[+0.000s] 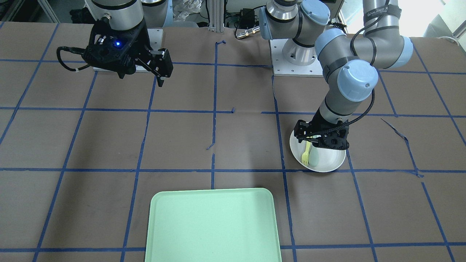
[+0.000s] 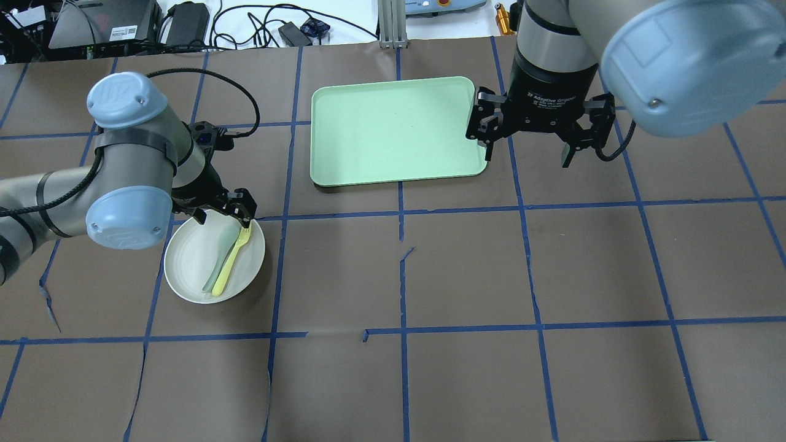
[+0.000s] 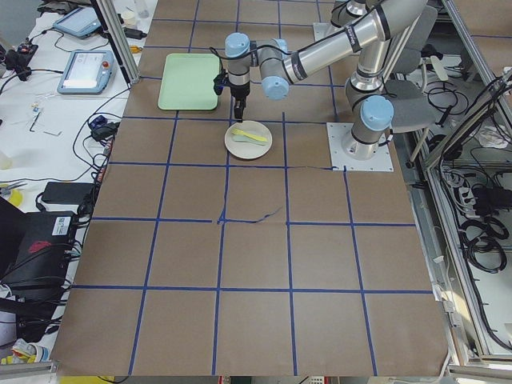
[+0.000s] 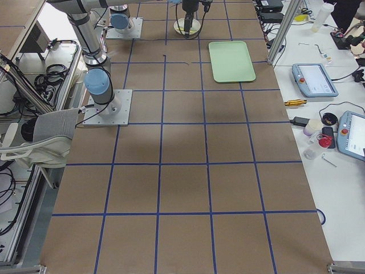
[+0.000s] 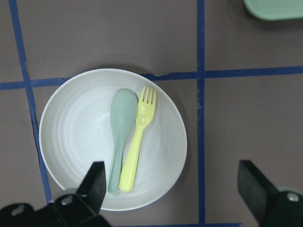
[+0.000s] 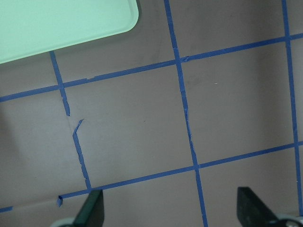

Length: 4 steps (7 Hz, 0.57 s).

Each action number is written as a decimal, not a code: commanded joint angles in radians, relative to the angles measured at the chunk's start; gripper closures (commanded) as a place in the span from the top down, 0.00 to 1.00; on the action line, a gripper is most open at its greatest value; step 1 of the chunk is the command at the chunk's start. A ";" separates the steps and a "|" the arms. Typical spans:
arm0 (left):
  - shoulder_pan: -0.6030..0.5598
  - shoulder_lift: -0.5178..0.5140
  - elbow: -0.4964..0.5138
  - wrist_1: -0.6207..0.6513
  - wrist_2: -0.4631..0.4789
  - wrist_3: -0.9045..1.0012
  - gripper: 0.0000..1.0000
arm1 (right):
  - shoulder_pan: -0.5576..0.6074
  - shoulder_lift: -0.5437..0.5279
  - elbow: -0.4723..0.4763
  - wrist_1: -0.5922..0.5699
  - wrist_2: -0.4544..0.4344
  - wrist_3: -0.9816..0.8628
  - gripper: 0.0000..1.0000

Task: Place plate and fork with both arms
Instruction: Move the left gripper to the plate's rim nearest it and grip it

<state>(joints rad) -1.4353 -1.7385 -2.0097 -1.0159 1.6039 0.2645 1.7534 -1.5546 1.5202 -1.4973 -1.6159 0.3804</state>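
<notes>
We found the spoon [image 5: 121,124] lying against the fork [image 5: 137,142] along its handle in the plate [image 5: 71,137]; only the fork's other side faced bare plate. The left gripper [image 2: 222,212], jaws apart, overhung the plate's far rim. Open table [image 2: 288,196] separated plate and tray [image 2: 393,129].

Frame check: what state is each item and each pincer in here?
plate: flat on the table.
fork: lying in the plate beside the spoon.
spoon: lying in the plate.
tray: flat on the table.
left pincer: open, over the plate.
right pincer: open, holding nothing.
</notes>
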 commanded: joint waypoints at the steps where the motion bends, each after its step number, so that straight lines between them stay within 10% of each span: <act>1: 0.027 -0.049 -0.069 0.037 0.004 0.045 0.74 | 0.000 0.001 0.000 0.000 -0.001 0.000 1.00; 4: 0.064 -0.036 -0.077 0.053 0.049 0.090 0.73 | 0.000 0.001 0.002 0.000 -0.001 0.000 1.00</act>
<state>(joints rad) -1.4002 -1.7844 -2.0918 -0.9667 1.6207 0.3309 1.7533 -1.5540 1.5214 -1.4972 -1.6168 0.3804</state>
